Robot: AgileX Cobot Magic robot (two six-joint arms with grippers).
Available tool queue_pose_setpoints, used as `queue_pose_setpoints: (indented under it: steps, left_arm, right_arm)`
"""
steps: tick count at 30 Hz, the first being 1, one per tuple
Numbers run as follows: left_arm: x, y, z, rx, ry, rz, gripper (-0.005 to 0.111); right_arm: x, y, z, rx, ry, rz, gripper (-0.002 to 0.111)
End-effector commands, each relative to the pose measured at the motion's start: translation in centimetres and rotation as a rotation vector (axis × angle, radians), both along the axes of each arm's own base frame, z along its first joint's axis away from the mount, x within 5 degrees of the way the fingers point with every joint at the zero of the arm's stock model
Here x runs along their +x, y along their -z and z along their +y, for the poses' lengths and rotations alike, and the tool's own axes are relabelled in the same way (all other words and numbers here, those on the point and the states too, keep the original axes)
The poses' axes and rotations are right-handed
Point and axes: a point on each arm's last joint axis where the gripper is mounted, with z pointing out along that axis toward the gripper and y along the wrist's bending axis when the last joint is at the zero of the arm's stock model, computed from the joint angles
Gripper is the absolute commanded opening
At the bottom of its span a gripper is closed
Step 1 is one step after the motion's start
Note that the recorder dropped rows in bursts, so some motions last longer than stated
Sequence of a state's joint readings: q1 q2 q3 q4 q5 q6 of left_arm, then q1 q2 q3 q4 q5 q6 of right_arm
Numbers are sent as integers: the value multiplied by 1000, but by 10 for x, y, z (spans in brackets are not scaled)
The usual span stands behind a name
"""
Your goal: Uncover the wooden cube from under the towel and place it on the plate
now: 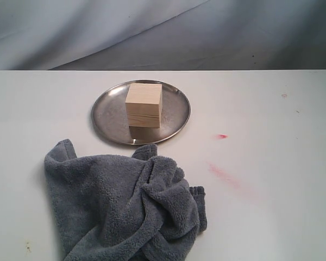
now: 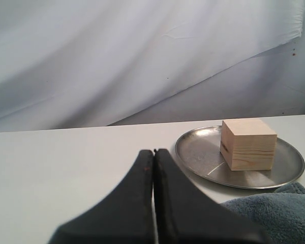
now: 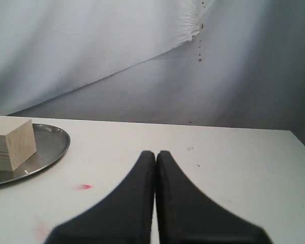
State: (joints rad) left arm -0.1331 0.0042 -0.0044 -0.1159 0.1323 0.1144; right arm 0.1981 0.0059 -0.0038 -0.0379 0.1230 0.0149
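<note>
Exterior view: wooden cube (image 1: 144, 103) flat on plate (image 1: 108, 115), grain level

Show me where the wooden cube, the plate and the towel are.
wooden cube (image 1: 143, 114), exterior view, on its front face.
plate (image 1: 107, 115), exterior view, on the bare metal left of the cube.
towel (image 1: 114, 206), exterior view, on the middle of the crumpled cloth.

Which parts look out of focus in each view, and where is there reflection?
Left wrist view: left end effector blurred, wooden cube sharp. Right wrist view: right end effector blurred too. Exterior view: the plate dimly mirrors the cube.
</note>
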Motion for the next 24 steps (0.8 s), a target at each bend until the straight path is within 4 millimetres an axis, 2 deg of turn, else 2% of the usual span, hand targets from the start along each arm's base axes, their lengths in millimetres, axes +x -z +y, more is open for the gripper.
queue_pose_setpoints:
  steps: [1, 24]
  left_arm:
    - [0, 1, 0, -4, 5, 1, 0]
    - [0, 1, 0, -4, 5, 1, 0]
  right_arm:
    - [0, 0, 0, -14, -1, -15, 0]
    - [0, 1, 0, -13, -1, -6, 0]
